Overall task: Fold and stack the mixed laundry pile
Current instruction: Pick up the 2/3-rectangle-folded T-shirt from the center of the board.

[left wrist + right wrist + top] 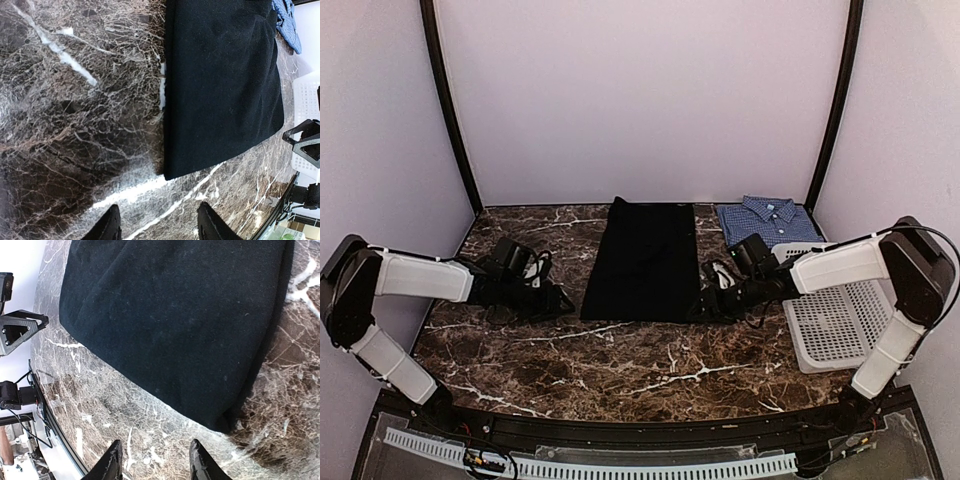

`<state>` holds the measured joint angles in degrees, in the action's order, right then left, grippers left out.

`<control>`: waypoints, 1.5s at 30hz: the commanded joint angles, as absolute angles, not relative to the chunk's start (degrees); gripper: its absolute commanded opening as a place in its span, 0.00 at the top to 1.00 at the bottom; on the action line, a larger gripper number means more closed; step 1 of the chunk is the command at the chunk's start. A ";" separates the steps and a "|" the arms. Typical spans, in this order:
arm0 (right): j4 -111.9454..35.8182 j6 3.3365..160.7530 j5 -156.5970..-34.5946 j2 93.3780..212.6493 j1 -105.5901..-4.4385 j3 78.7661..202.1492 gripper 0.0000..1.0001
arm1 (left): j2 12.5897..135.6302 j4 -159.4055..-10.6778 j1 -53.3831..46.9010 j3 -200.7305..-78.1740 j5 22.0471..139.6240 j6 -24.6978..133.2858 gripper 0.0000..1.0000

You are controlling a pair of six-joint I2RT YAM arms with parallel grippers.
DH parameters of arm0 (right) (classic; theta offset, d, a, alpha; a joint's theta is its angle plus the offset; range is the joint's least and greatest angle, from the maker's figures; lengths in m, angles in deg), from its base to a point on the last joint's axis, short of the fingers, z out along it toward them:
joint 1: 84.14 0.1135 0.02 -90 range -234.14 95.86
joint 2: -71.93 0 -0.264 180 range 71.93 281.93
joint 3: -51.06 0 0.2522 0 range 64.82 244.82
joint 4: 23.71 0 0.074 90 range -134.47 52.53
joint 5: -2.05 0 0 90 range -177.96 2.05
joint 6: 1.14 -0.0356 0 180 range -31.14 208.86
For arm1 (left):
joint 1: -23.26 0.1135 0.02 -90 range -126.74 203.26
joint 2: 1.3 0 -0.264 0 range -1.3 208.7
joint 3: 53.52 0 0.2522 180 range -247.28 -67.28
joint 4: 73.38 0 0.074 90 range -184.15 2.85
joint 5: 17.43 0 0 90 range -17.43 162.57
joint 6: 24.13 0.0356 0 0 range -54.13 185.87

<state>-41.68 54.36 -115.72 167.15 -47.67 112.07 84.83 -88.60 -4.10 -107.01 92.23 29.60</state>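
The plain black garment (645, 258) lies flat as a long folded rectangle in the middle of the marble table. The blue-and-white check shirt (767, 221) lies folded at the back right. My left gripper (563, 300) is open and empty, low over the table just left of the black garment's near left corner (172, 172). My right gripper (703, 306) is open and empty, just right of the garment's near right corner (225, 422). In both wrist views the fingertips (112, 222) (197, 460) stand apart over bare marble, short of the cloth.
A white perforated plastic basket (840, 320) stands at the right edge of the table, under my right arm. The booth's walls close in the table at the back and sides.
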 commanded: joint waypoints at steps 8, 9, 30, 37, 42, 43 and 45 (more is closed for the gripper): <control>-43.84 55.24 -114.09 166.47 -47.23 113.11 0.59 | 81.55 -87.87 -3.28 -105.57 95.65 30.90 0.49; -43.87 54.94 -113.84 165.78 -47.23 112.66 0.59 | 82.21 -85.81 -3.33 -105.59 96.55 30.59 0.50; -42.00 55.30 -112.30 174.62 -48.42 114.46 0.67 | 94.78 -80.68 -6.34 -108.86 98.22 31.23 0.58; -41.73 55.25 -113.07 174.94 -48.41 114.79 0.79 | 96.08 -80.44 -6.57 -109.71 98.46 31.25 0.65; -41.76 55.11 -113.39 174.33 -48.38 114.58 0.89 | 96.60 -79.97 -6.75 -109.54 98.88 30.91 0.75; -41.82 55.18 -113.41 174.17 -48.37 114.51 0.91 | 96.68 -79.55 -6.79 -109.33 98.96 30.72 0.77; -42.01 55.27 -113.27 173.64 -48.37 114.28 0.96 | 96.83 -78.53 -6.80 -108.85 99.16 30.05 0.80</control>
<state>-41.78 55.06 -113.43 173.64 -48.37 114.58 96.07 -78.92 -6.32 -109.26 98.68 30.67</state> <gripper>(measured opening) 0.073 0.224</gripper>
